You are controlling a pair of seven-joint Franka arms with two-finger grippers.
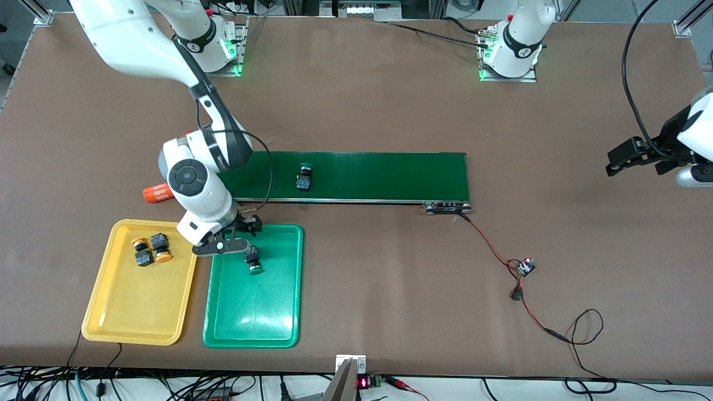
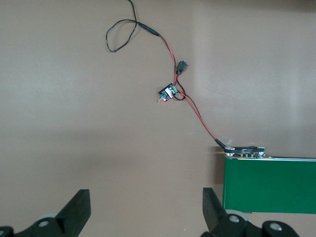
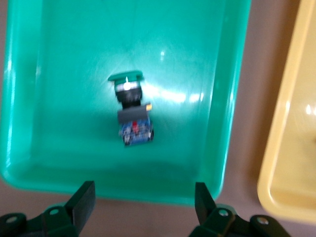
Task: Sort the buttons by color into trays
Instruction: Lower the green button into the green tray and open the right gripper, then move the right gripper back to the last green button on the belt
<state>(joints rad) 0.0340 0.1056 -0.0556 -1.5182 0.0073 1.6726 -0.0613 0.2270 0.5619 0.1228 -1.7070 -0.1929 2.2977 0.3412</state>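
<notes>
Front view, progress: we see two yellow buttons lying in the yellow tray and one green button lying in the green tray; we judge three of four are sorted
Front view, what is left: a second green button lies on the conveyor belt, farther from the front camera than both trays; we judge it has to go into the green tray
Front view, right gripper: the right gripper is over the belt-side edge of the green tray, just beside the green button there, and it holds nothing
Front view, left arm: the left gripper waits over the bare bench at the left arm's end, well apart from all buttons
Left wrist view: the fingers of the left gripper stand wide apart and empty; under them we see only bench, the end of the conveyor belt and a red and black cable with a small circuit board; no button shows
Right wrist view: the right gripper is spread open with nothing between the fingers; the green button lies on its side on the floor of the green tray, apart from the fingers, and the rim of the yellow tray shows beside it
</notes>
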